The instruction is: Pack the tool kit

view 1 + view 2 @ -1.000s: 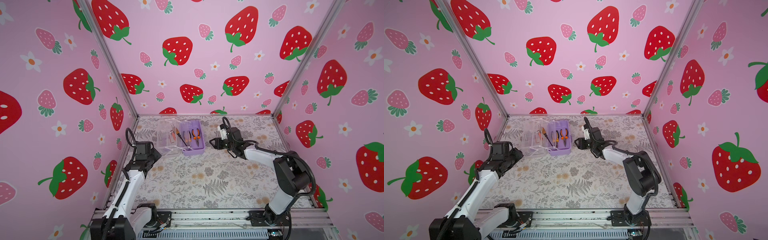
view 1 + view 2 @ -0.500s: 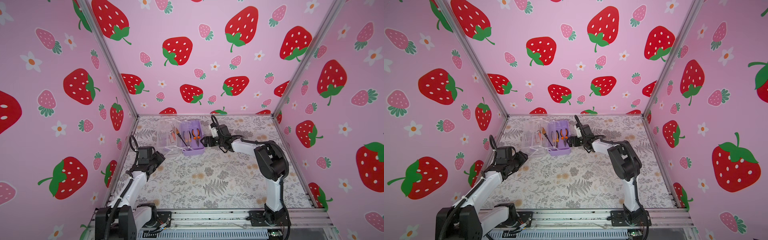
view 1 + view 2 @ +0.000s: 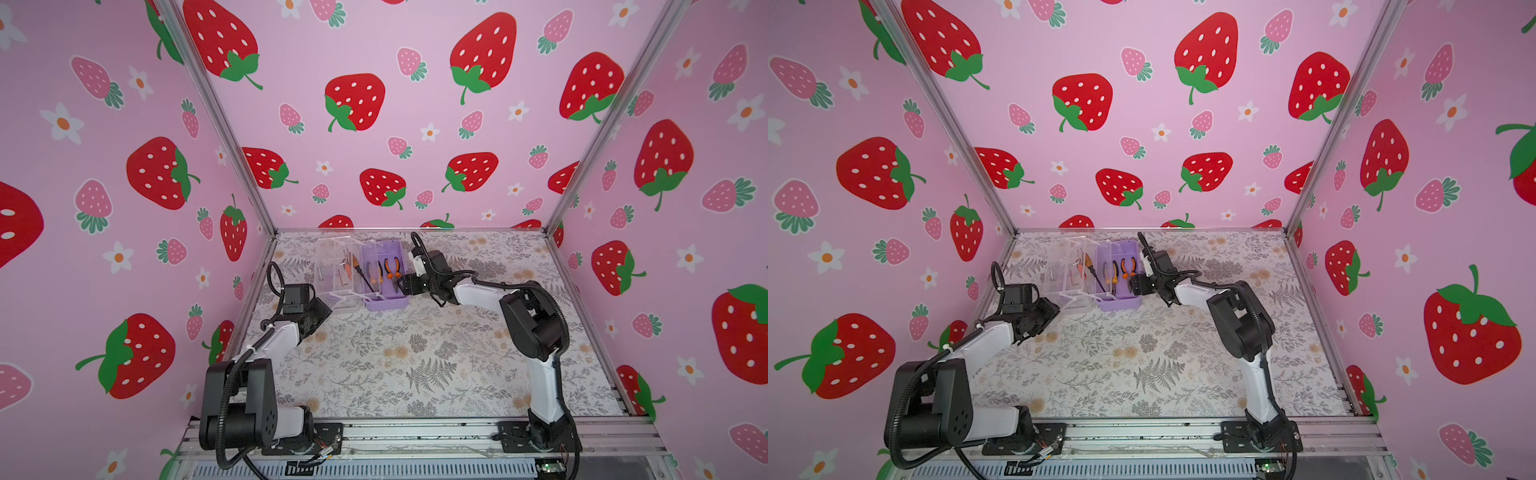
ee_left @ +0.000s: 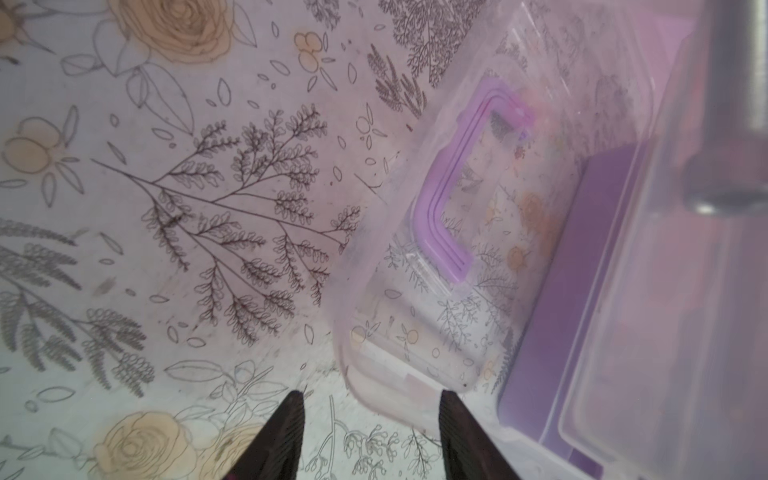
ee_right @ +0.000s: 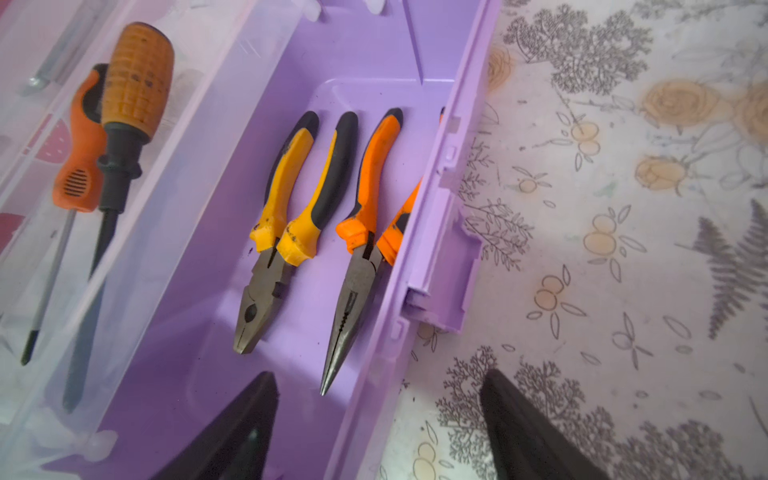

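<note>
Both top views: kit sits open near the counter's far edge, left of middle. Clear lid lies flat on its left. Right end effector at kit's right wall; left end effector by lid's near corner.

Left wrist: left end effector spread, nothing pinched; lid corner just ahead of the gap. Purple handle on lid.

Right wrist: right end effector spread, straddling kit's wall, pinching nothing. Two pliers side by side in base; screwdriver on lid side.

Open floral table in front; the tool kit blocks the far-left corner.
</note>
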{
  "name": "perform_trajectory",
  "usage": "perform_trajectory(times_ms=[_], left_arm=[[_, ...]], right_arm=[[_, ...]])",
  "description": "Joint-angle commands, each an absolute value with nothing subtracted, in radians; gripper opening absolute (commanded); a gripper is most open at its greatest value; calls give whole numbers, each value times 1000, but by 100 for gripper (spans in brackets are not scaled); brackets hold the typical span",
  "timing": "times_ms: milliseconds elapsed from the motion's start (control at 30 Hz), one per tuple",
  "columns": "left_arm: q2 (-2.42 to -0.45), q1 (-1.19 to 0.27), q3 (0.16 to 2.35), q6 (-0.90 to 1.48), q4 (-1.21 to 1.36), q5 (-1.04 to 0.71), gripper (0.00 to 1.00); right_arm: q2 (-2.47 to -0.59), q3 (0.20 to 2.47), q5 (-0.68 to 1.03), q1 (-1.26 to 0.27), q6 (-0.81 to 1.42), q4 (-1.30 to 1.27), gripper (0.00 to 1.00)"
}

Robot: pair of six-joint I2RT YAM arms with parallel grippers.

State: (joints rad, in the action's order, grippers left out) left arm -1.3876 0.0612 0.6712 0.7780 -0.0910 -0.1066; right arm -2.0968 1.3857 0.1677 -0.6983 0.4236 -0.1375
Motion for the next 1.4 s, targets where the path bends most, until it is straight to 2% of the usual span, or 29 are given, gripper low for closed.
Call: perform_trajectory(times_ms=[0, 100, 333, 467, 700, 1033, 1367], left_arm=[[-1415, 63, 723, 765, -73, -95, 49], [-1427, 64, 731, 757, -76, -87, 41], [-1414, 54, 756, 737, -134, -70, 13], [-1363, 9, 834, 709, -299, 61, 0], [-1340, -123, 1010, 655, -540, 297, 0], [-1415, -361, 1275, 652, -791, 577, 0], [-1498, -565, 1483, 659, -848, 619, 0]], right_arm=[[-2127, 1409, 177, -704, 425, -159, 69], [-2143, 1424, 176, -708, 422, -149, 65], [-2174, 1454, 190, -712, 439, -147, 63], [-2180, 1463, 173, -719, 433, -137, 63], [-2174, 1460, 166, -728, 424, -127, 60], [-2162, 1465, 131, -754, 405, -111, 59], [-2180, 1465, 143, -765, 405, -116, 59]])
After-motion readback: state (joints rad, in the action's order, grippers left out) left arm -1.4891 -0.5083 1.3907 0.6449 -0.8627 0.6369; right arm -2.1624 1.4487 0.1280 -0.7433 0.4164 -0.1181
